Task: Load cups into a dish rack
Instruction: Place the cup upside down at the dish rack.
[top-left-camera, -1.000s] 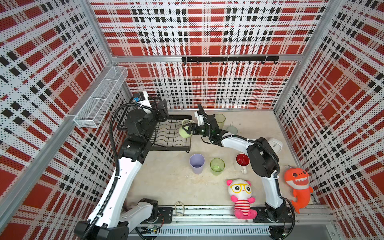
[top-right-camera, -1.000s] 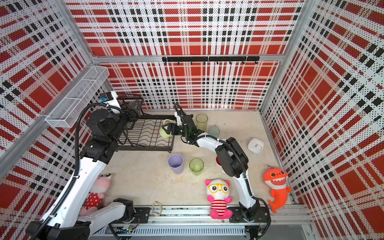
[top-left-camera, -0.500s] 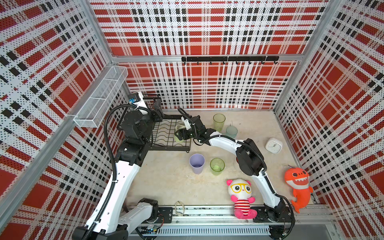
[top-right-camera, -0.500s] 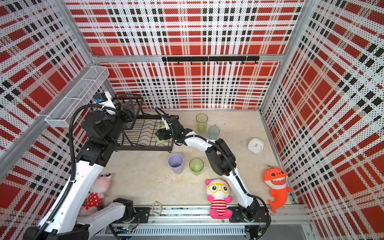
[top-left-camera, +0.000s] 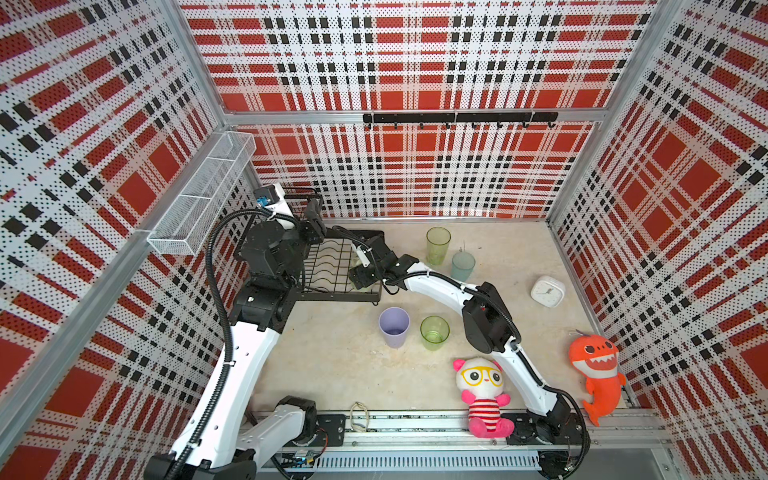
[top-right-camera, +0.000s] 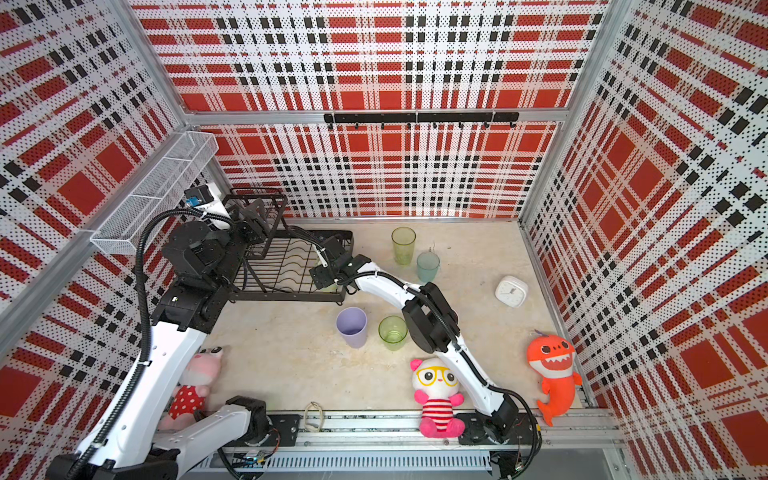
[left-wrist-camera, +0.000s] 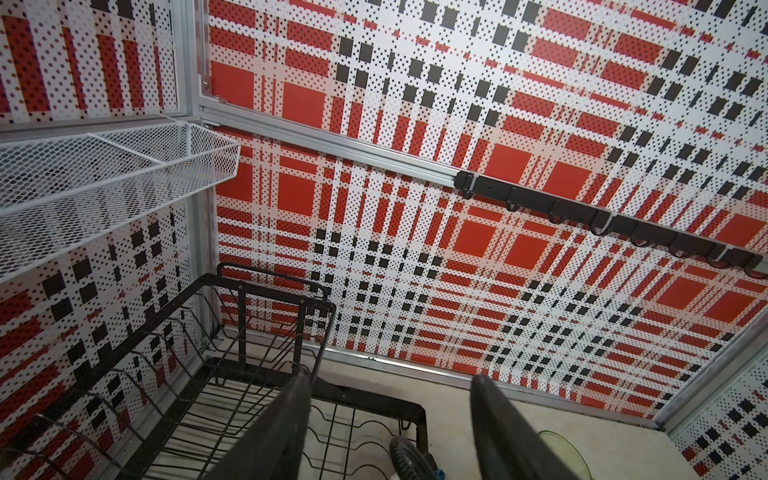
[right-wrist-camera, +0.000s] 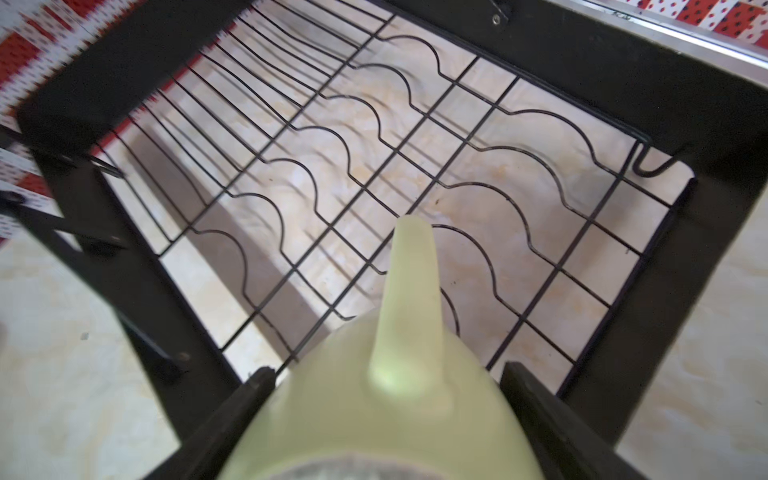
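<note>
I have the right tool (right-wrist-camera: 384, 374) clamped on the pale green mug (right-wrist-camera: 386, 419) over the dish rack (right-wrist-camera: 706, 124); the left tool (left-wrist-camera: 390, 386) is released.

On my right wrist feed both fingers press the mug's sides, and its handle points out over the wavy wires of the lower tray. I think the mug hangs just clear of the wires, but the blur keeps me from being sure. Taking the back wall as 12 o'clock in both top views, the rack (top-left-camera: 332, 291) sits at 10 o'clock on the tabletop (top-left-camera: 332, 374) and the mug is at the rack's 4 o'clock corner. My left tool stands with its jaws apart and empty beside the raised basket, at the rack's 11 o'clock end. The lavender cup (top-left-camera: 394, 326) and bright green tumbler (top-left-camera: 434, 332) stand at 5 o'clock of the rack. The olive-green tumbler (top-left-camera: 437, 245) and teal tumbler (top-left-camera: 462, 266) stand at 3 o'clock.
</note>
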